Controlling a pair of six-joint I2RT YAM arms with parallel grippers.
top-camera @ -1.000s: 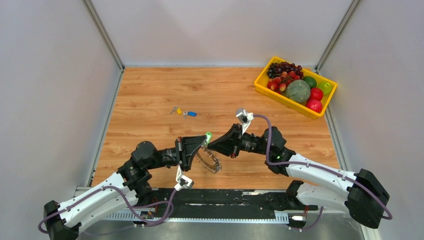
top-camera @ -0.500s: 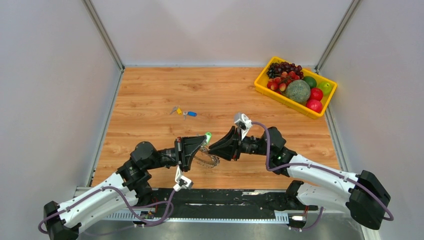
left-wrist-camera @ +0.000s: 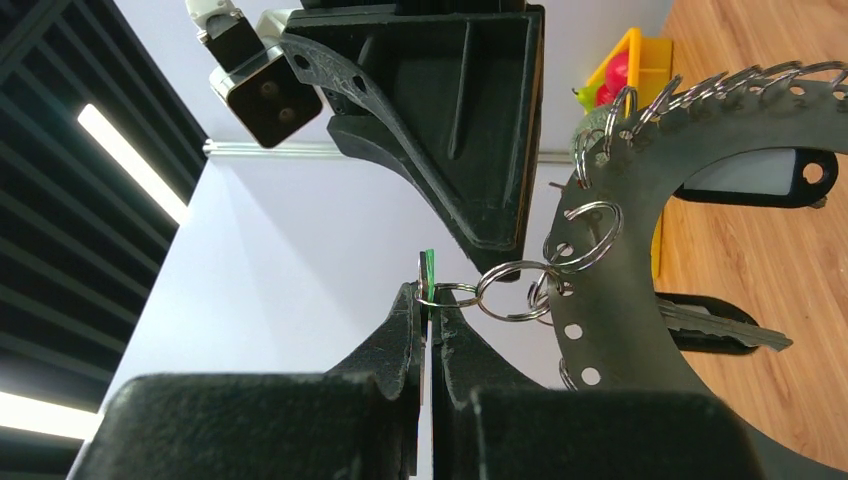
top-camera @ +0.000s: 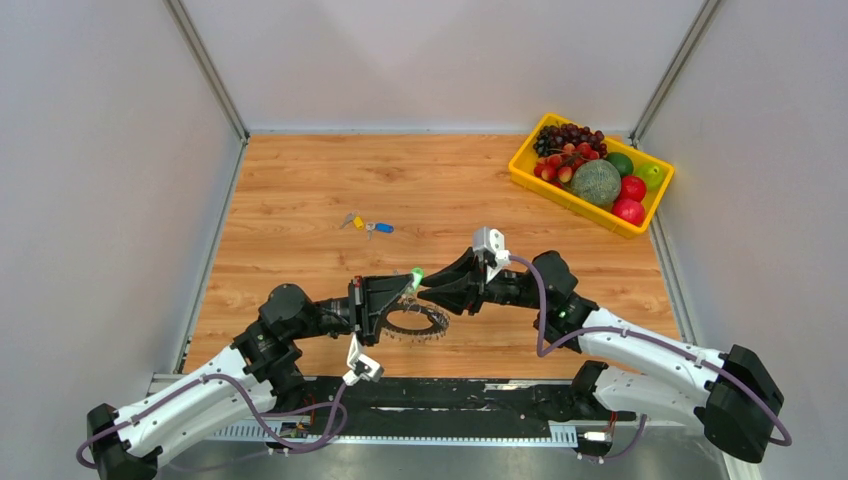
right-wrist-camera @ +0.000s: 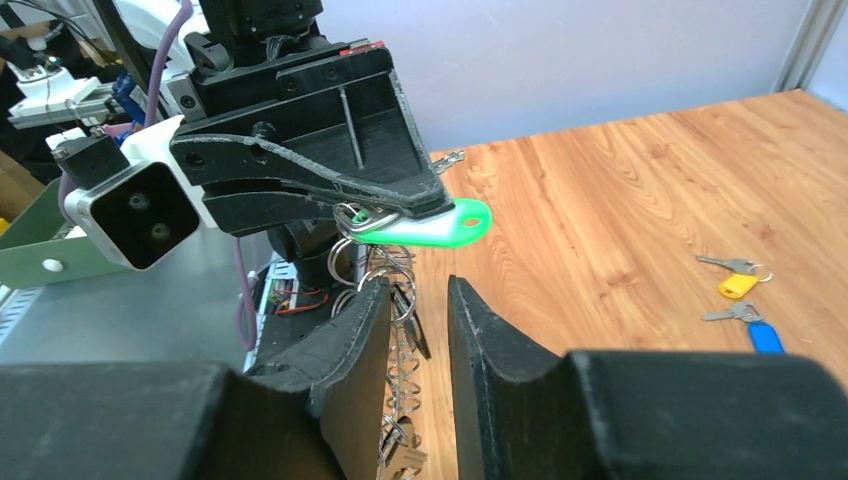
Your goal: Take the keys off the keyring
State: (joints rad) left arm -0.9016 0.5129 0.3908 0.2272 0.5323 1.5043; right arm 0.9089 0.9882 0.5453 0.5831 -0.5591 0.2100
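My left gripper (top-camera: pixel 408 286) is shut on a green-headed key (left-wrist-camera: pixel 428 263), held above the table. Small split rings link that key to the keyring (left-wrist-camera: pixel 620 330) (top-camera: pixel 440 322), a flat dark ring with punched holes and many small rings, which hangs below the jaws. Two black fobs (left-wrist-camera: pixel 760 178) hang on it. My right gripper (right-wrist-camera: pixel 418 300) is open, tip to tip with the left one (top-camera: pixel 424 289). It sits just under the green key (right-wrist-camera: pixel 445 225), with the keyring's small rings (right-wrist-camera: pixel 400 385) beyond the gap. A yellow-headed key (top-camera: pixel 357 222) and a blue-headed key (top-camera: pixel 383 228) lie loose on the table.
A yellow crate (top-camera: pixel 522 172) of fruit stands at the back right corner. White walls close in the wooden table (top-camera: pixel 300 190) on three sides. A black rail runs along the near edge by the arm bases.
The keyring has swung from hanging edge-on to showing more of its face under the grippers. The right wrist has rolled. The left gripper still holds the green key.
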